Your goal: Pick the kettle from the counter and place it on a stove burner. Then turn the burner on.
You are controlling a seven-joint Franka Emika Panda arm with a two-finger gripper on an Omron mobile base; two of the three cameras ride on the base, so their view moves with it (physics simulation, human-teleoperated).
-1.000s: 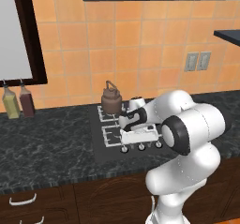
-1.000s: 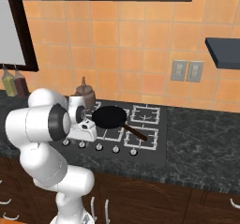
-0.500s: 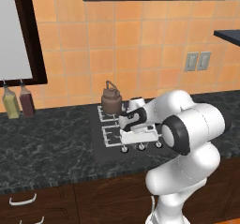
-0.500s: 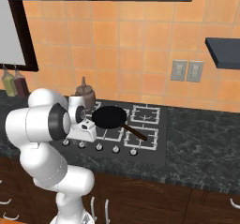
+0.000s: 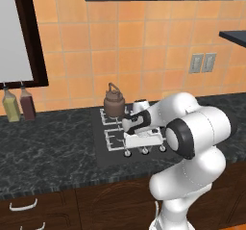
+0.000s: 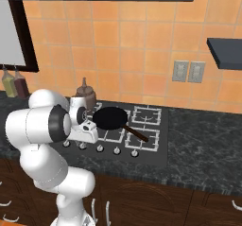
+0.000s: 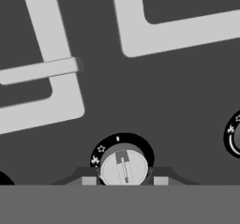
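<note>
The brown kettle (image 5: 114, 104) (image 6: 85, 93) stands upright on the back-left stove burner (image 5: 106, 114) of the black cooktop (image 5: 103, 149). My gripper (image 5: 139, 145) (image 6: 85, 142) (image 7: 124, 181) is down at the cooktop's front edge, well in front of the kettle. In the hand view a round grey stove knob (image 7: 124, 166) sits between my two fingertips, which press against its sides. A light-grey grate (image 7: 51, 68) lies just beyond the knob. The dark marbled counter (image 5: 48, 147) runs to either side.
A round black pan (image 6: 111, 118) with a long handle rests on the grates right of the kettle. Further knobs (image 6: 116, 150) line the cooktop's front. Two slim bottles (image 5: 12, 106) (image 5: 27, 104) stand at the back left by the wall.
My fingers have closed in from wide open onto the knob. The arm, kettle and pan have stayed in place.
</note>
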